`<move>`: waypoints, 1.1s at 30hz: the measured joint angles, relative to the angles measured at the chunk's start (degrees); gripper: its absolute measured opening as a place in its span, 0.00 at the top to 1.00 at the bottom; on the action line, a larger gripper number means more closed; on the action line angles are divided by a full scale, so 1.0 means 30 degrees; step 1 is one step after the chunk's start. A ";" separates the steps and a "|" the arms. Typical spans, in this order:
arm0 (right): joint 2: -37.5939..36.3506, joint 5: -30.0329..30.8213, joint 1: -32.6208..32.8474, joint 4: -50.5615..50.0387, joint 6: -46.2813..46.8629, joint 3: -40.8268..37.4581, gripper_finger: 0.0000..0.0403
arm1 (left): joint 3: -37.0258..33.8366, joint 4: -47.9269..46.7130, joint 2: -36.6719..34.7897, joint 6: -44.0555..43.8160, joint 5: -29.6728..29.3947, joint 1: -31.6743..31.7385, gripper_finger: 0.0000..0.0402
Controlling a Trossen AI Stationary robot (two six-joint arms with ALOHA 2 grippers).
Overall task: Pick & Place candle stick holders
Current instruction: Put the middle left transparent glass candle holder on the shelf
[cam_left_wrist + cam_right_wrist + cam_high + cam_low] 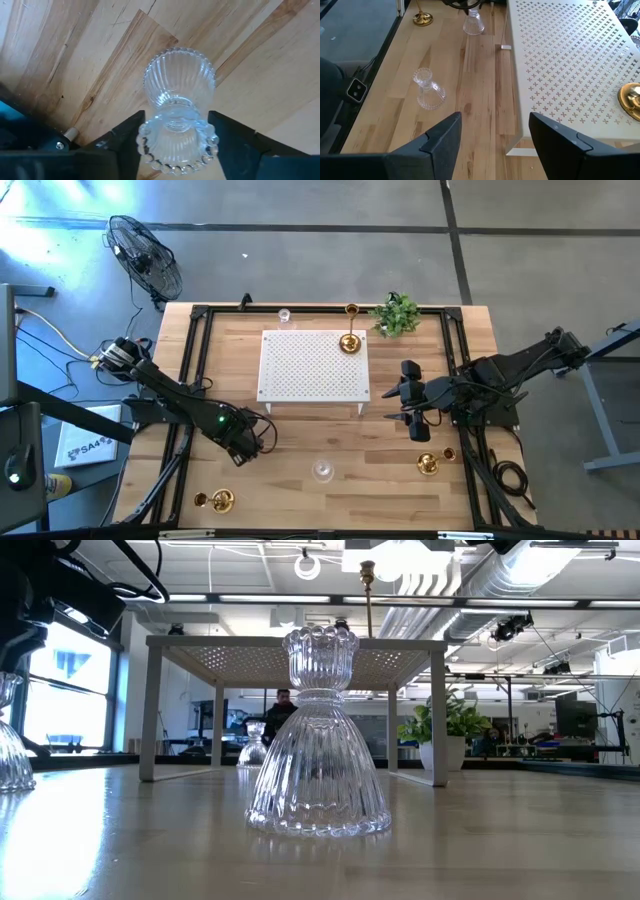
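Observation:
My left gripper (240, 452) is shut on a clear glass candle stick holder (179, 85) near the table's left front; the holder also shows in the right wrist view (473, 22). My right gripper (412, 408) is open and empty, right of the white platform (313, 370). A second glass holder (322, 470) stands on its base near the front edge. A third glass holder (283, 315) stands at the far edge. A tall gold holder (349, 342) stands on the platform. Other gold holders stand at the front right (428, 464) and front left (215, 500). My left gripper pinches the glass holder's top cup (150, 142) between its two fingers, one on each side of the rim. The fingers come from above, pointing down. The holder is upright with its flared base (180, 70) below. The base rests on the table.
A green plant (397, 315) stands at the far right corner. The platform stands on legs (150, 710) in the table's middle. Black frame rails (190, 370) run along the table's sides. A fan (145, 255) stands on the floor beyond the table.

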 joint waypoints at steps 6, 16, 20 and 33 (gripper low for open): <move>0.0000 0.0000 -0.0003 0.0000 -0.0007 0.0000 0.44 | 0.0000 -0.0033 0.0000 0.0054 -0.0019 0.0000 0.60; 0.0000 0.0000 0.0000 0.0007 -0.0007 0.0000 0.44 | 0.0074 -0.0167 0.0483 0.0882 -0.0397 0.0000 0.60; 0.0000 0.0007 -0.0006 0.0007 -0.0007 0.0000 0.44 | 0.0087 -0.0187 0.0663 0.0868 0.0556 0.0007 0.60; 0.0000 0.0080 -0.0007 0.0014 -0.0007 0.0000 0.44 | 0.0022 -0.1311 0.0714 0.1376 0.2579 0.0000 0.60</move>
